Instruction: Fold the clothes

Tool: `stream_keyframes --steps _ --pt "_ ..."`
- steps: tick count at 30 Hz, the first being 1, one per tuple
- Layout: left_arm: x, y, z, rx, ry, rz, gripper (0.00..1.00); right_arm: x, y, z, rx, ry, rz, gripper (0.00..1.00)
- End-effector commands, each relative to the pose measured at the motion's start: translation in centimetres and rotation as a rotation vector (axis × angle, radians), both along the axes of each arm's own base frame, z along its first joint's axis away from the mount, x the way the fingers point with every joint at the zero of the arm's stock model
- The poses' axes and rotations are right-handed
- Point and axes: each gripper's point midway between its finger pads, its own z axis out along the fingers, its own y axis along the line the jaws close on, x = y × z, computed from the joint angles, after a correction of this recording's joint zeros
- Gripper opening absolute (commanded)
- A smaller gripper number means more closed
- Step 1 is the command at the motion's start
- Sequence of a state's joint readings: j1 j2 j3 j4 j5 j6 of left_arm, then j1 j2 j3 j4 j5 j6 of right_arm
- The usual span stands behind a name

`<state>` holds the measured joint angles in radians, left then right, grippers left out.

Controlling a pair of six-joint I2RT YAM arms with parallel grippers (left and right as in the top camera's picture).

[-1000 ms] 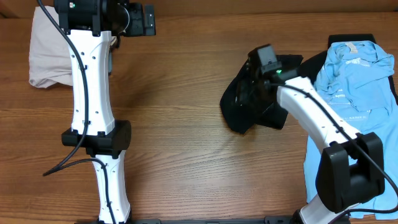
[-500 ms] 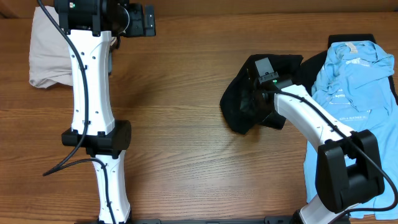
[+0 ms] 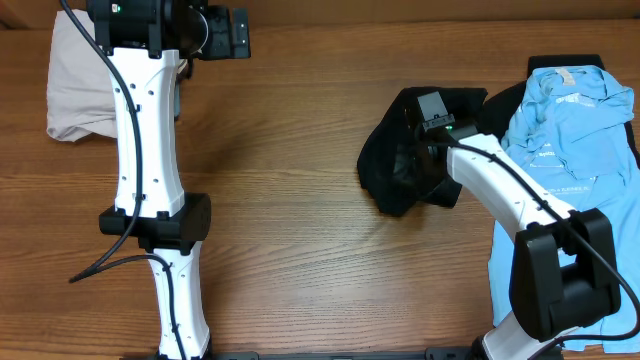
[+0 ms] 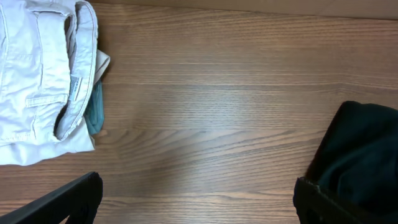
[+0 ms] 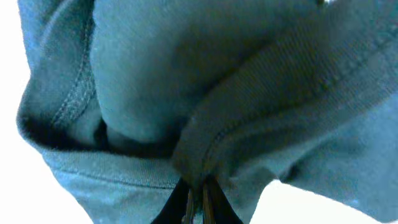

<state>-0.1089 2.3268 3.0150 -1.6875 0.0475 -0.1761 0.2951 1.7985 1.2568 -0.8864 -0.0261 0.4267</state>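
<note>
A crumpled black shirt (image 3: pixel 395 165) lies right of the table's middle. My right gripper (image 3: pixel 428 128) is down in its folds, shut on a pinch of the dark fabric (image 5: pixel 205 143), which fills the right wrist view around the closed right gripper (image 5: pixel 200 198). A light-blue T-shirt (image 3: pixel 565 125) with white print lies at the right edge, partly over more black cloth. Folded beige trousers (image 3: pixel 75 85) rest at the far left, also seen as beige trousers (image 4: pixel 40 74). My left gripper (image 4: pixel 199 199) hangs open above bare wood beside the trousers, the black shirt (image 4: pixel 360 155) at its right.
The wooden table (image 3: pixel 290 170) stretches between the trousers and the black shirt. A teal cloth edge (image 4: pixel 94 112) peeks from under the trousers. More light-blue fabric (image 3: pixel 500 275) lies at the lower right near the right arm's base.
The right gripper dropped into the black shirt and its jaws closed on a fold. The shirt's left edge shifted slightly right. The left arm has stayed still.
</note>
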Motion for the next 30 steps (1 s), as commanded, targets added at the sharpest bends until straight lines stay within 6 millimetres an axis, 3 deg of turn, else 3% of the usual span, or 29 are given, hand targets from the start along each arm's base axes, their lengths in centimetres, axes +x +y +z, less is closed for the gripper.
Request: stream_keyframes --steps 1,7,12,22,30 --pt "0.1 0.3 -0.3 0.019 0.007 -0.012 1.0 2.0 -0.1 5.5 0.031 -0.135 -0.031 0.04" --pt "0.1 0.3 -0.3 0.02 0.007 -0.012 1.0 1.8 -2.4 10.9 0.053 -0.225 -0.09 0.04" --pt "0.1 0.3 -0.3 0.019 0.007 -0.012 1.0 0.3 -6.2 10.9 0.027 -0.163 -0.183 0.04" --pt "0.1 0.3 -0.3 0.019 0.007 -0.011 1.0 -3.3 -12.6 5.0 0.001 -0.002 -0.368 0.04" --pt "0.1 0.3 -0.6 0.02 0.017 -0.012 1.0 -6.8 -13.3 -2.0 -0.002 0.068 -0.411 0.04"
